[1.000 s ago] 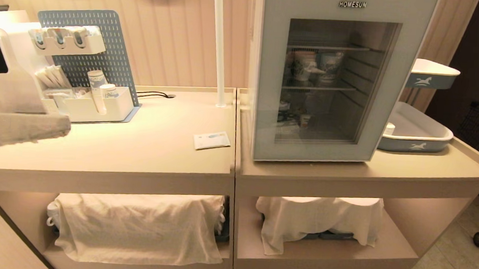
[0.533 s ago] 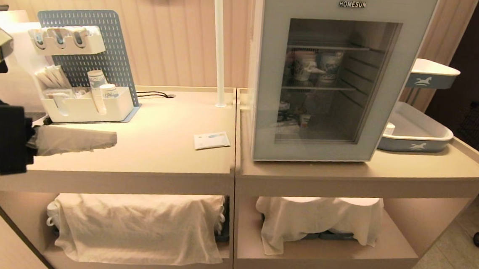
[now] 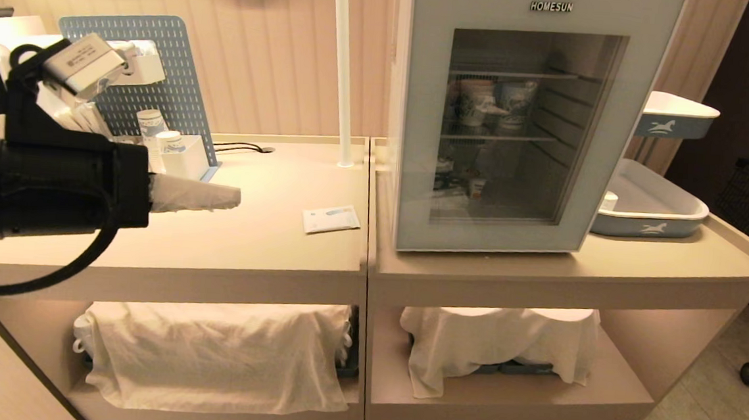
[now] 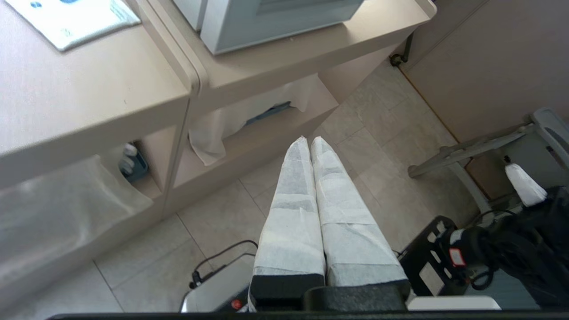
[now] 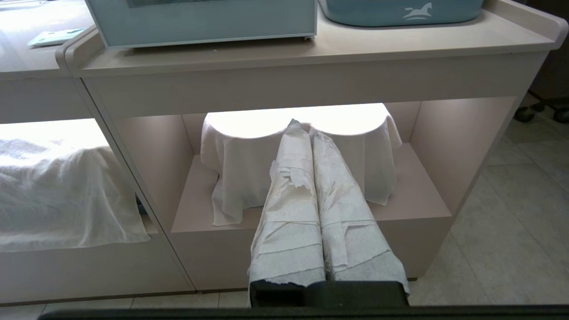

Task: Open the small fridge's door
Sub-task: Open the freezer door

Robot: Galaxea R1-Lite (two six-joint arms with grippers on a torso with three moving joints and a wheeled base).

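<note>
The small fridge (image 3: 526, 115) stands on the right tabletop (image 3: 674, 254), and the door (image 3: 419, 140) is shut flat against its body, with cups visible on the wire shelves behind the glass. The left gripper (image 3: 233, 197) hangs above the left tabletop (image 3: 247, 240), its fingers (image 4: 306, 186) wrapped in white tape and clenched together with nothing between them. The fridge is well apart from the fingertips, ahead of them and across the seam between the two counters.

The step in hand seems to be the approach. To do it well, I think the fingers should release before they arrive, then travel past the paper packet (image 3: 331, 219) that lies between them and the fridge, without sweeping it. No handle shows on the front of the door, so I cannot tell which edge gives a hold; the tips probably must hook behind a side edge and pull in an arc, gently, because the fridge is light and may slide.

The right gripper (image 5: 306, 129) is parked low before the lower shelf, its fingers also pressed together and empty, facing a white cloth (image 5: 249, 164).

A pegboard organizer (image 3: 157, 109) stands behind the left arm, and a blue tray (image 3: 651, 216) sits beside the fridge. The floor is tiled.
</note>
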